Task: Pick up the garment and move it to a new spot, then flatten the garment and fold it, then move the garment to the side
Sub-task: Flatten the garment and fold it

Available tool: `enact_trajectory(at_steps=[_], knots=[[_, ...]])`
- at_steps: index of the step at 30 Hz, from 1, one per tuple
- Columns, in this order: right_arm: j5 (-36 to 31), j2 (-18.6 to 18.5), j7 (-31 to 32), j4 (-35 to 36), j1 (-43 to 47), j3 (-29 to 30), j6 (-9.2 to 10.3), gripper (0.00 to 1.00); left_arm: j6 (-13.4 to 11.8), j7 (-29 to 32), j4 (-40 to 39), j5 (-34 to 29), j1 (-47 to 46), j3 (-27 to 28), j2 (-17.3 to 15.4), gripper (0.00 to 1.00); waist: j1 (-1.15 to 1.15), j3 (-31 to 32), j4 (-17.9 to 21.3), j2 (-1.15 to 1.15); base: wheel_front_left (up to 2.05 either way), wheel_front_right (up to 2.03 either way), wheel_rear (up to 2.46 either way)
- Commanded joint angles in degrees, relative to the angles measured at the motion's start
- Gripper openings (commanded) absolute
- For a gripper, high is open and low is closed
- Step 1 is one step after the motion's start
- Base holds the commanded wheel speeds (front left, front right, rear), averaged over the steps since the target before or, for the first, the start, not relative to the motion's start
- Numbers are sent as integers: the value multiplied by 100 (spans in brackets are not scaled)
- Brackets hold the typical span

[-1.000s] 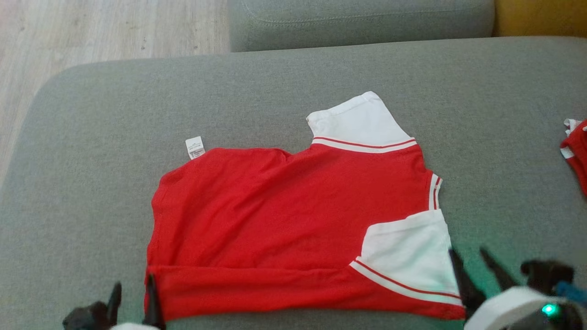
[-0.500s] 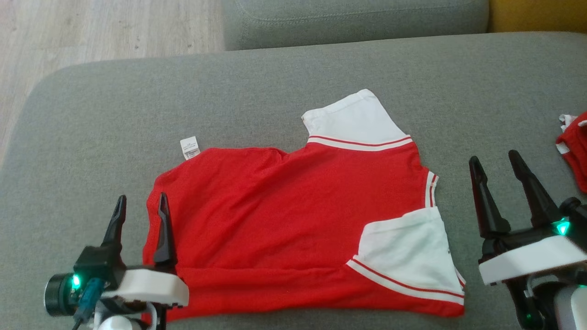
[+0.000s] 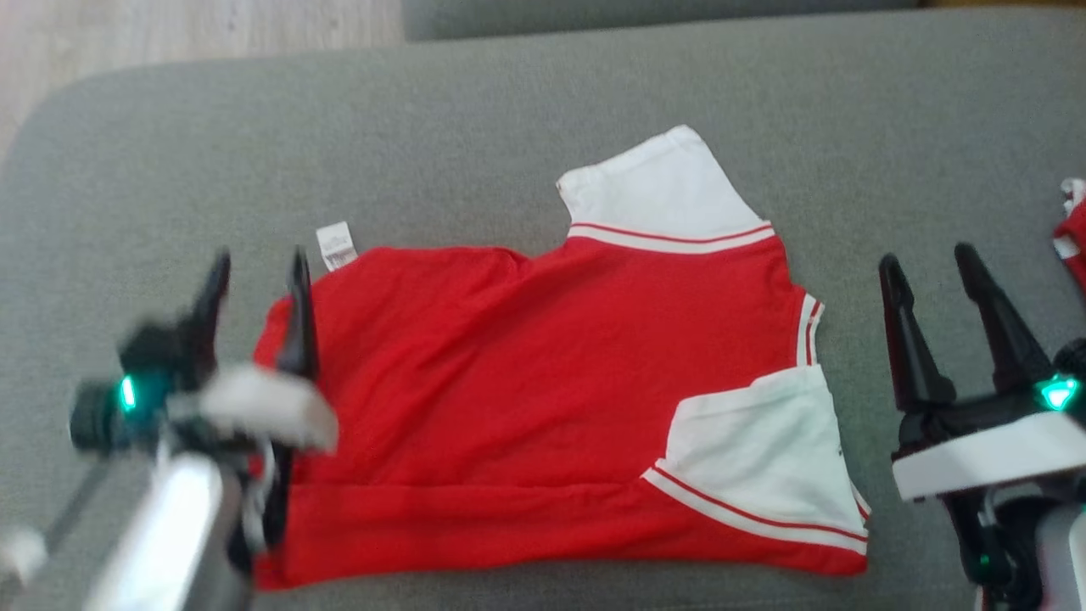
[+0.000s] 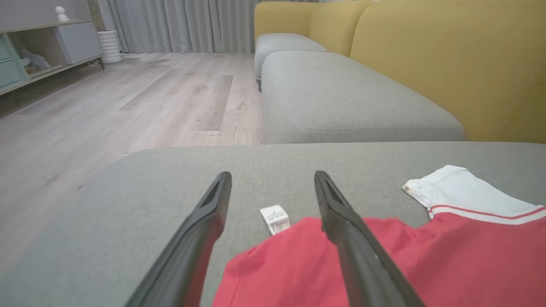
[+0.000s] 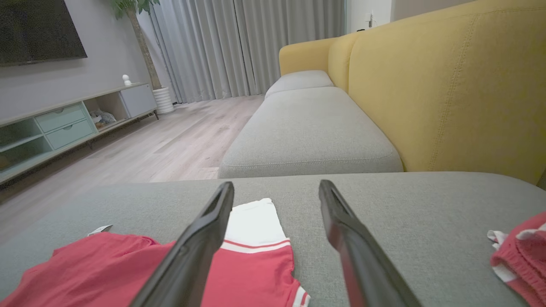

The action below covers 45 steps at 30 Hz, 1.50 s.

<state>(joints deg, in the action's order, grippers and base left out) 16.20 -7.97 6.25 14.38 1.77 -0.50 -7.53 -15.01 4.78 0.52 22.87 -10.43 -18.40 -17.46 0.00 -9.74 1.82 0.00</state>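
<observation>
The garment (image 3: 543,390) is a red shirt with white sleeves, lying spread on the grey sofa cushion (image 3: 509,119), its near edge folded over. A white label (image 3: 335,245) sticks out at its far left corner. My left gripper (image 3: 254,263) hovers open over the shirt's left edge, blurred, with nothing between its fingers. In the left wrist view the label (image 4: 275,218) and the garment (image 4: 448,260) lie below the open left gripper (image 4: 273,179). My right gripper (image 3: 929,259) stands open to the right of the shirt, off the cloth. The right wrist view shows the right gripper (image 5: 276,187) open to the right of the garment (image 5: 251,260).
A second red and white cloth (image 3: 1071,233) lies at the cushion's right edge, also the cloth (image 5: 518,253) in the right wrist view. A further grey cushion (image 4: 341,98) and the yellow sofa back (image 5: 448,85) lie beyond. Wooden floor (image 3: 170,34) is off the far left.
Both arms have risen into view from the bottom edge, the left one forward along the shirt's left edge. The head camera tilted, shifting the scene upward. The garment lies as before.
</observation>
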Motion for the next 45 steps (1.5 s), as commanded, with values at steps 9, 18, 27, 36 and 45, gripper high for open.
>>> enact_trajectory(at_steps=[9, 18, 27, 36, 45], knots=[[223, -33, -27, 104, -450, -279, 4, 100, 737, 1049, 1794, 263, -1865, -31, -320, 100, 0, -575, 225, 0, 0, 0, 0], [349, -14, -62, -140, -503, -279, 4, 100, 1075, 1516, 3080, 362, -2244, -271, -282, 100, 0, -651, 277, 0, 0, 0, 0], [424, -7, 11, -259, -509, -249, 4, 100, 1368, 2685, 3512, 551, -2181, -630, -224, 100, 0, -501, 237, 0, 0, 0, 0], [530, -141, 11, -491, -698, -147, 4, 100, 1119, 2389, 3204, 482, -2160, -566, -288, 0, 0, -423, 210, 0, 0, 0, 0], [709, -840, -288, -1958, -1992, -378, 4, 100, 923, 1847, 2775, 549, -2330, -383, -146, 0, 0, -565, -45, 0, 0, 0, 0]])
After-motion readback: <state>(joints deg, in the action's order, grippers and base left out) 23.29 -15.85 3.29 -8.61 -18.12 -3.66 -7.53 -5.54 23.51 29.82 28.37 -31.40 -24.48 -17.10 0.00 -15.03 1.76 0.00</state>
